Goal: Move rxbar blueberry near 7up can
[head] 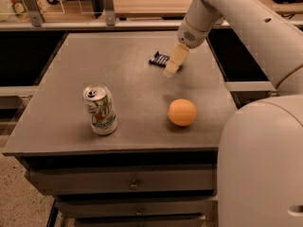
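Note:
The rxbar blueberry (159,59) is a small dark bar with white stripes, lying flat at the back right of the grey table top (71,103). My gripper (170,71) hangs just to its right and slightly in front, its cream fingers pointing down, partly covering the bar's right end. The 7up can (100,109) stands upright near the table's front left, white and green with a silver top, well apart from the bar.
A round orange fruit (182,112) lies on the table right of the can, in front of the gripper. My white arm and body fill the right side. Drawers sit below the table's front edge. A rail and shelves run behind the table.

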You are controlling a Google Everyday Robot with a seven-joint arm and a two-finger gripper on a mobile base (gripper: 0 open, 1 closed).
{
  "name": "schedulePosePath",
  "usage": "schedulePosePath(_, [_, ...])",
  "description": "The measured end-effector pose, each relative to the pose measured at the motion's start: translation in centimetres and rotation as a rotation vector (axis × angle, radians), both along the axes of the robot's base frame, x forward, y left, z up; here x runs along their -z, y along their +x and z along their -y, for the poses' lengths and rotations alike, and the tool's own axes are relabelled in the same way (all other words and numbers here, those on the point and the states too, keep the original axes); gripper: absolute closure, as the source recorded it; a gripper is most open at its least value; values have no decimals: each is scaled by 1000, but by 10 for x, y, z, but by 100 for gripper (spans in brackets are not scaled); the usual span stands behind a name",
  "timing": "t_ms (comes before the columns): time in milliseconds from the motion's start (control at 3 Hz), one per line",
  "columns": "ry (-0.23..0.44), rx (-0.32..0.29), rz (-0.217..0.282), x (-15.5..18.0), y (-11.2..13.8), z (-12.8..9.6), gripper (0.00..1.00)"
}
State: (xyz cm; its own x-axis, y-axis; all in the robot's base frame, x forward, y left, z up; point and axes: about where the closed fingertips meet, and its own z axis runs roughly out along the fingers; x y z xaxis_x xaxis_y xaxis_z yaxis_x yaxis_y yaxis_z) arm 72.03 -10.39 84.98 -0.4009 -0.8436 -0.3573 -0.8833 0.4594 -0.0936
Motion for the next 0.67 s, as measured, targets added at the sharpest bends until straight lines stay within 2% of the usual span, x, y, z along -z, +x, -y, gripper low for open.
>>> schedulePosePath(667, [95,33,-20,24,7,-5,0])
